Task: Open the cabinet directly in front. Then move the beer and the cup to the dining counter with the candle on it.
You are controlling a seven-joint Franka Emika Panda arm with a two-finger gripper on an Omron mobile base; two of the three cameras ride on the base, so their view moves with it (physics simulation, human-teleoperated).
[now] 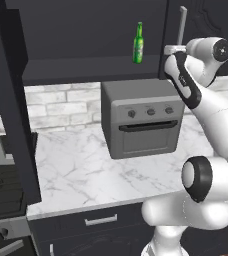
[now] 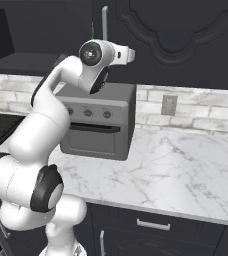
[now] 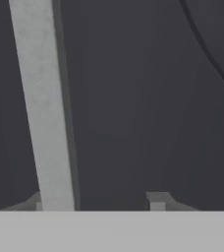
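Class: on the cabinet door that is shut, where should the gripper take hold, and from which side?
Grip the slim vertical silver bar handle on the cabinet door, low on its length. Come straight from the front, one finger each side: the bar stands proud of the panel, leaving a gap behind.

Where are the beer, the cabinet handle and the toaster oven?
beer (image 1: 138,45): left base view, green body.
cabinet handle (image 3: 42,108): hand view, middle of the silver bar.
toaster oven (image 1: 148,136): left base view, door front.
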